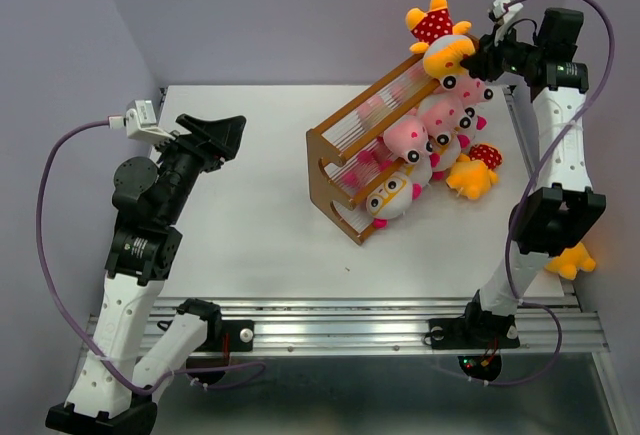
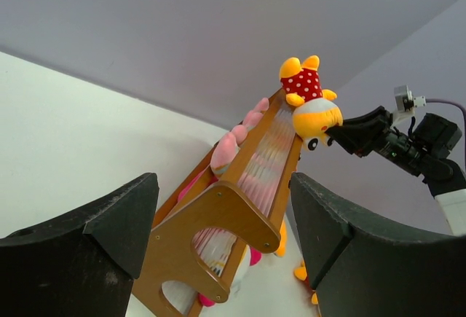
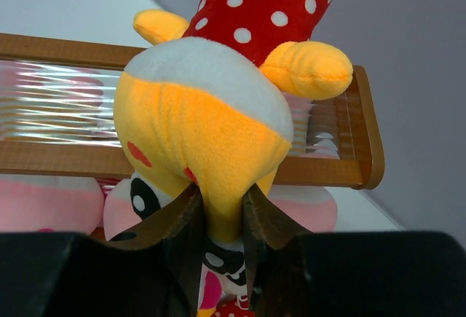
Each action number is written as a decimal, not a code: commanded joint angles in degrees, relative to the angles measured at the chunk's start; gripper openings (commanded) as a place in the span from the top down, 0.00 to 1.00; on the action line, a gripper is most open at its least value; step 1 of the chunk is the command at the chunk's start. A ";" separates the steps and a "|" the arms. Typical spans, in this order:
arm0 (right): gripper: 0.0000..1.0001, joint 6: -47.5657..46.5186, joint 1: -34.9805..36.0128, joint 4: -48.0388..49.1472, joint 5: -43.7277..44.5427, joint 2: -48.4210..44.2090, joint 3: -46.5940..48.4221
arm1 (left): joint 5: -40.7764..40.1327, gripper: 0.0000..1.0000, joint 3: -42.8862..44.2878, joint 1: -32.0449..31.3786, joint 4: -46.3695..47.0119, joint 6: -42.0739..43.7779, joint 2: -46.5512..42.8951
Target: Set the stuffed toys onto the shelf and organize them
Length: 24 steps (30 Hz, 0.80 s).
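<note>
The orange-brown wooden shelf stands slanted on the white table, with several stuffed toys along its right side. Among them are a pink one and a white-faced one with orange glasses. A yellow toy in red polka dots hangs head-down over the shelf's far top end. My right gripper is shut on a fold of its head, which is pinched between both fingers. My left gripper hovers open and empty left of the shelf, facing its end panel.
Another yellow polka-dot toy lies on the table right of the shelf. A further yellow one sits by the right arm at the table's right edge. Grey walls close in behind and on both sides.
</note>
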 commanded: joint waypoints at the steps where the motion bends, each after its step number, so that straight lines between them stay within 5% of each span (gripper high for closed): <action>1: 0.69 0.17 -0.39 2.12 -0.02 0.18 2.85 | -0.57 0.16 -1.10 0.49 1.73 1.12 -1.19; 24: 0.45 4.30 -4.00 6.08 1.74 0.00 1.88 | 0.75 0.17 -1.54 0.66 3.13 0.50 0.65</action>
